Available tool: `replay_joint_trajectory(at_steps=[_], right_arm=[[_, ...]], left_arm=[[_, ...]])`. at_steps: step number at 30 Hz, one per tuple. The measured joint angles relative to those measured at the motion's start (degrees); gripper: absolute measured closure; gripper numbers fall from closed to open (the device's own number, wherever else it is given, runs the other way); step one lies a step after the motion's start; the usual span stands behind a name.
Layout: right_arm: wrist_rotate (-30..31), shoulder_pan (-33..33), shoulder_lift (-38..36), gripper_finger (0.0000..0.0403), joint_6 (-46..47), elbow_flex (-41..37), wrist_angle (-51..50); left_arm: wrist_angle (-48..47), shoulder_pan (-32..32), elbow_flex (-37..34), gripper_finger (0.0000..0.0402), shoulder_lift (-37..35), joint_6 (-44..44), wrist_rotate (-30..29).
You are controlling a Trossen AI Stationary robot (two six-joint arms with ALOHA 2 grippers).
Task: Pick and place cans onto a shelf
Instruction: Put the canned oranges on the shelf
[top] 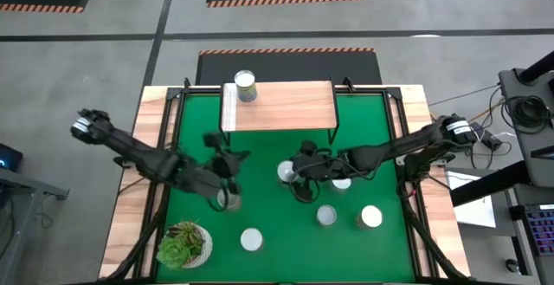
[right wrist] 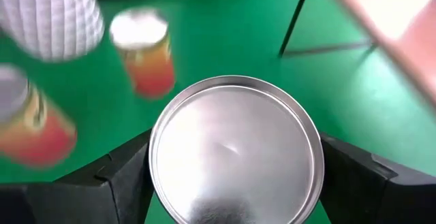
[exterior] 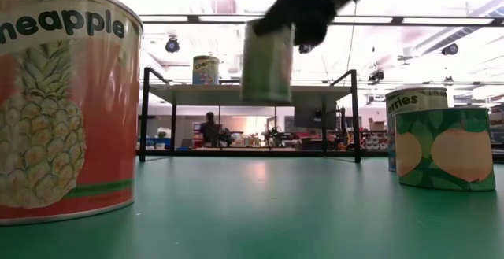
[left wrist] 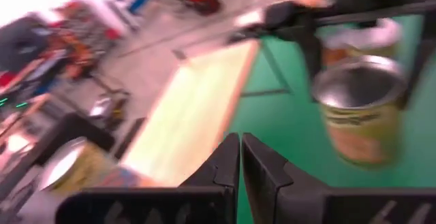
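My right gripper (top: 293, 172) is shut on a silver-topped can (right wrist: 235, 159), which is lifted above the green table and in front of the shelf in the low view (exterior: 266, 62). The light-wood shelf (top: 281, 107) stands at the far side on black legs, with one can (top: 245, 86) upright on its left end. My left gripper (left wrist: 240, 157) is shut and empty, near the table's left middle (top: 229, 165), and faces the shelf. Another can (top: 228, 200) stands on the table by the left arm. My right gripper pinches the can between its two fingers, on opposite sides of the wall just under the round top rim (right wrist: 155, 157). The fingers (right wrist: 347, 173) come in at a slant from the side, more level than down. The can hangs about upright below them, lifted clear of the table.
Several more cans stand on the green table: (top: 341, 182), (top: 326, 216), (top: 370, 217), (top: 251, 239). A potted succulent (top: 183, 243) sits at the near left corner. In the low view a pineapple can (exterior: 63, 101) looms at the left and two cans (exterior: 441, 149) at the right.
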Motion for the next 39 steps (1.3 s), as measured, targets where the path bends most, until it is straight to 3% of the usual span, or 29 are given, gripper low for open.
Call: replay_joint_trajectory(at_steps=[3, 9, 17, 32, 39], right_arm=[[3.6, 0.0, 0.5, 0.0091, 0.6, 4.6, 0.1], [13.4, -0.7, 0.8, 0.0091, -1.2, 11.5, 0.7], [24.7, -1.2, 0.9, 0.009, 3.6, 11.4, 1.3], [22.1, -7.4, 0.9, 0.009, 3.2, 11.9, 4.8], [16.9, -12.7, 0.9, 0.009, 3.1, 11.9, 6.1]], left_arm=[[5.5, 0.0, -5.1, 0.0401, -5.0, 0.0, -4.2], [14.2, 0.1, -13.4, 0.0401, -11.6, 4.2, -4.3], [18.0, 0.2, -14.6, 0.0401, -14.9, 6.2, -4.3], [16.7, -0.5, -12.5, 0.0402, -16.1, 8.4, -4.4], [13.6, -1.2, -12.7, 0.0402, -18.5, 8.7, -11.9]])
